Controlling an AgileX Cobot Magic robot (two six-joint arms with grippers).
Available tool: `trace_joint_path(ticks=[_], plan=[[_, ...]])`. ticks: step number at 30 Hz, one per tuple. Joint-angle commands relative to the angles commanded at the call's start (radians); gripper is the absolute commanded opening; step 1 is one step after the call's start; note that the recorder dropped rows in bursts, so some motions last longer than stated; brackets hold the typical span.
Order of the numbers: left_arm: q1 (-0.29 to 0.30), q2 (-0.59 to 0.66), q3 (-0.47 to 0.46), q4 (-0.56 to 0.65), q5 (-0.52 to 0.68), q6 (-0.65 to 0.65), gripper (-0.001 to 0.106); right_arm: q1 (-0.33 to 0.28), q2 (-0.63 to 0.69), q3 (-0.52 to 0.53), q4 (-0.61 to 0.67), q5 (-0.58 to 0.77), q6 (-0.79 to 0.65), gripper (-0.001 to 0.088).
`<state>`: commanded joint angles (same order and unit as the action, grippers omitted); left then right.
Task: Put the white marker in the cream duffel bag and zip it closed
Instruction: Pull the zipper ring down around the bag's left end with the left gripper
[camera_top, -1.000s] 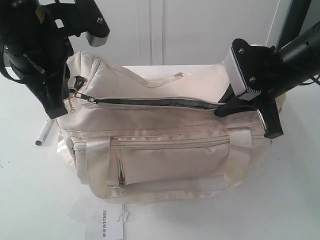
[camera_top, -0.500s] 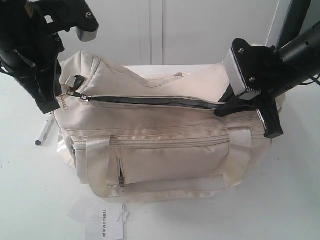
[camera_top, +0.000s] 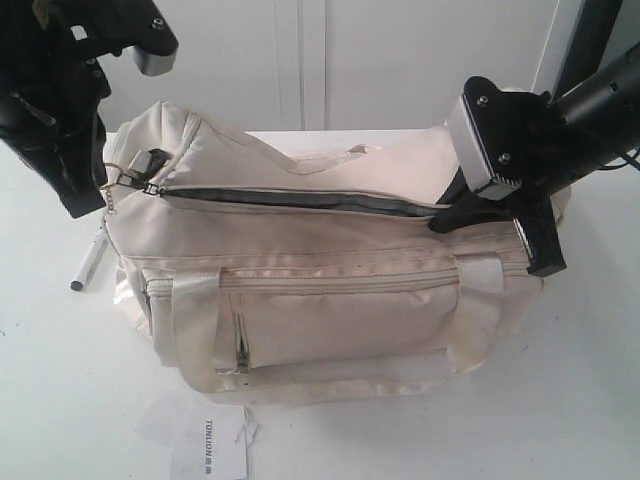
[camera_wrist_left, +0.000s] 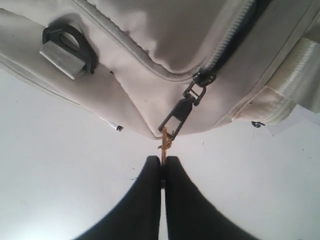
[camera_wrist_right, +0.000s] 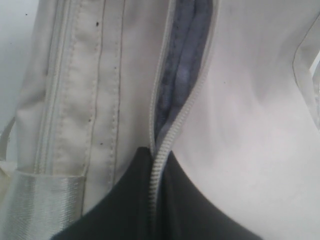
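The cream duffel bag (camera_top: 330, 290) lies on the white table with its top zip (camera_top: 300, 198) gaping and dark lining showing. My left gripper (camera_top: 95, 195) is shut on the gold chain of the zip pull (camera_wrist_left: 176, 116) at the bag's left end, with the chain pinched between the fingertips (camera_wrist_left: 163, 160). My right gripper (camera_top: 440, 220) is shut on the zip's toothed edge (camera_wrist_right: 165, 145) at the bag's right end. The white marker (camera_top: 87, 263) lies on the table just left of the bag, outside it. Its tip (camera_wrist_left: 114, 125) peeks past the bag's edge in the left wrist view.
A white paper tag (camera_top: 210, 455) with printed text lies in front of the bag. Satin strap handles (camera_top: 190, 320) hang over the front zip pocket. A black buckle (camera_wrist_left: 70, 42) sits on the bag's end. White wall panels stand behind.
My left gripper has moved left and slightly up with the zip pull in it, drawing the slider and the bag's left end leftward. The right gripper has stayed put.
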<state>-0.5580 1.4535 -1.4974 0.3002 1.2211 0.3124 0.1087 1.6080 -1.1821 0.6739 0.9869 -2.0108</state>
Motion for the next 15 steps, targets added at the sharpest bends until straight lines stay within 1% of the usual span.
trace_joint_path(ticks=[6,15], plan=[[0.0,0.0,0.0,0.0,0.0,0.0,0.0,0.0,0.0,0.0,0.0,0.002,0.008,0.0],[0.0,0.0,0.0,0.03,0.0,0.002,0.0,0.0,0.0,0.0,-0.005,0.002,0.024,0.0]])
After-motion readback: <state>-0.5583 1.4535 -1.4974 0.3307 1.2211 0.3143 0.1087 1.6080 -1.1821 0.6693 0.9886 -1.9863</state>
